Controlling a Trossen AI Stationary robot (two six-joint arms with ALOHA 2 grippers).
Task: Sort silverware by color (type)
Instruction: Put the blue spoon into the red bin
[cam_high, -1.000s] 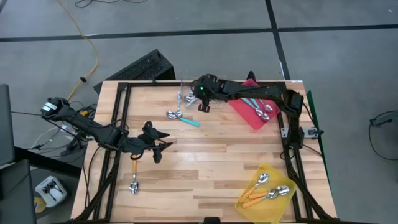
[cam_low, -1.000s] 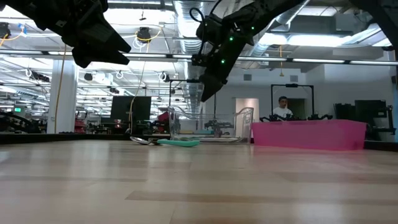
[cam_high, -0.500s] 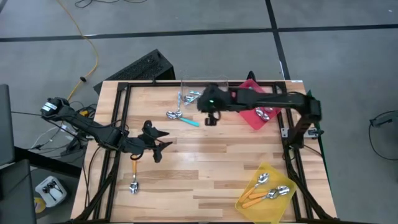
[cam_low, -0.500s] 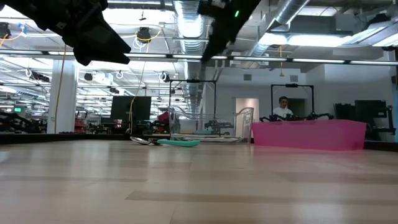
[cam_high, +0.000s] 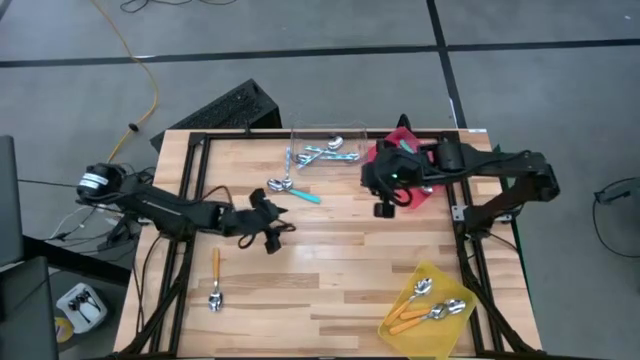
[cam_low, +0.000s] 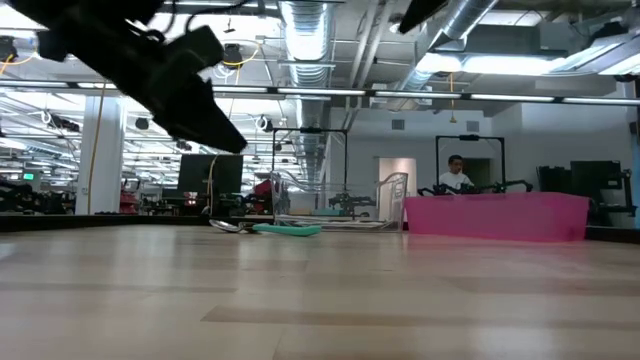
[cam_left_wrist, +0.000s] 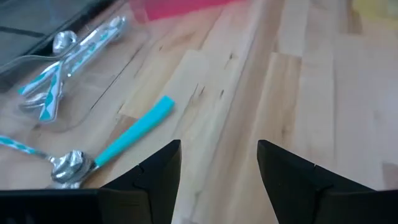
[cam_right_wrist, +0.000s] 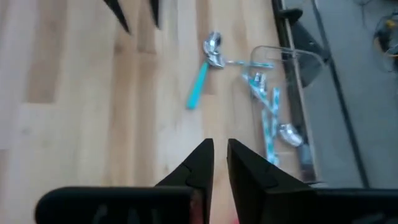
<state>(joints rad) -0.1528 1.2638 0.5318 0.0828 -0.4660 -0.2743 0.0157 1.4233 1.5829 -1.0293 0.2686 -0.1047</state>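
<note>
My right gripper hangs above the table at the near edge of the red tray; its fingers stand close together with a thin gap between them, and they hold nothing. My left gripper hovers over the middle-left of the table with its fingers about half open, also empty. A teal spoon lies on the bare wood between the two grippers, and its bowl touches a second spoon with a striped light-blue handle. Just behind them, the clear tray holds several light-blue spoons. The red tray holds teal spoons, partly hidden by my right arm. The yellow tray at the near right corner holds orange spoons. One orange spoon lies alone on the wood near the left edge.
</note>
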